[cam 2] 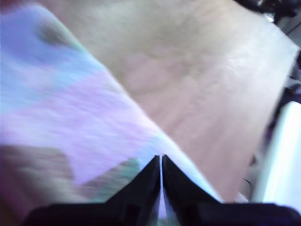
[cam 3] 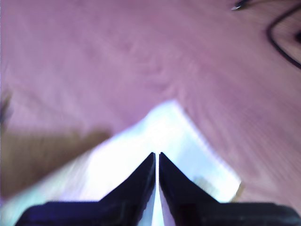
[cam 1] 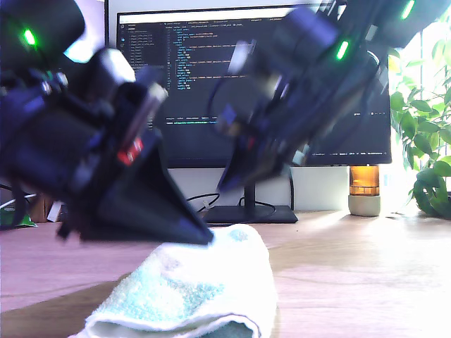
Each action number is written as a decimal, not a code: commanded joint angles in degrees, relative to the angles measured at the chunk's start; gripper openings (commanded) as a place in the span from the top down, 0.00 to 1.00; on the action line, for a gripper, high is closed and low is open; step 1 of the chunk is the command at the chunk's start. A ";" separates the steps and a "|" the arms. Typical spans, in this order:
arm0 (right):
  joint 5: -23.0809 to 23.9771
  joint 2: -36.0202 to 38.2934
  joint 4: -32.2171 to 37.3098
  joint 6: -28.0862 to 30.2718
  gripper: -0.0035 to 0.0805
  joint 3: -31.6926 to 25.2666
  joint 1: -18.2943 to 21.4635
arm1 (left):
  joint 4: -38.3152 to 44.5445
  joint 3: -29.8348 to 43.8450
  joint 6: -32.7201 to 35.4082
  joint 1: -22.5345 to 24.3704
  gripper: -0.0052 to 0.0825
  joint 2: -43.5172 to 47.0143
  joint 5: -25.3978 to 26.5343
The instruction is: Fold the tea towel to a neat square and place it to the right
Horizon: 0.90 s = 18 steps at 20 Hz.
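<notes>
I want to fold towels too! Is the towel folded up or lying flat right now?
Folded, at least partly. In the exterior view the tea towel lies doubled over on the table, with a rounded folded edge in front. Whether it is a neat square, I cannot tell.

2 arms over a folded towel

The tea towel (cam 1: 190, 292) is seen folded on the wooden table (cam 1: 366, 274). 1 arm's gripper (cam 1: 201, 236) is lowered onto its top; another arm (cam 1: 296, 91) is blurred before the monitor (cam 1: 183, 77). An amber jar (cam 1: 364, 190) and plant (cam 1: 426, 141) are seen at the exterior view's right.

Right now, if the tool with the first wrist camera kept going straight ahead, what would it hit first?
Probably the tea towel: my first tool, jaws nearly closed, points at its edge, with the wooden table beyond. Blur leaves depth unclear.
</notes>
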<state>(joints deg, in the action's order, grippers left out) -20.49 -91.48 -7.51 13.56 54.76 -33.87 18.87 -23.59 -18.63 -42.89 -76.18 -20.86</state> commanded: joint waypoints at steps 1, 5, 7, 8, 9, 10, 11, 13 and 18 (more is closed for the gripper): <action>-0.13 1.01 -4.07 3.80 0.97 -0.31 -0.48 | 0.39 -0.04 2.93 1.73 0.96 -0.33 0.81; 2.62 6.78 -13.07 15.69 0.97 -0.31 -1.11 | 0.96 -0.04 5.40 5.88 0.96 -0.33 1.40; 7.93 9.42 -16.68 22.23 0.97 -0.31 -2.86 | 1.18 -0.04 5.62 7.87 0.96 -0.76 0.83; 10.91 10.49 -18.51 25.81 0.97 -0.31 -4.24 | 2.19 -0.07 5.81 8.57 0.96 -1.11 0.72; 13.86 11.37 -20.09 28.83 0.97 -0.31 -6.29 | 4.09 -0.04 6.08 9.09 0.96 -1.49 0.72; 16.59 12.02 -21.18 31.15 0.97 -0.31 -8.37 | 5.90 -0.04 7.80 9.33 0.96 -1.68 0.72; 19.02 12.41 -22.01 33.46 0.97 -0.31 -10.95 | 7.32 -0.04 9.90 9.40 0.96 -1.95 0.46; 24.46 12.81 -22.45 37.05 0.97 -0.33 -16.59 | 9.55 -0.04 18.53 9.40 0.97 -2.86 -1.14; 37.88 12.81 -22.34 43.56 0.97 -0.35 -26.64 | 14.36 -0.07 24.74 10.78 0.97 -9.25 -7.37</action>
<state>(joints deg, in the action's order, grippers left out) 15.88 -78.61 -30.09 56.53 54.76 -60.05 32.01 -23.62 5.41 -32.53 -84.01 -27.55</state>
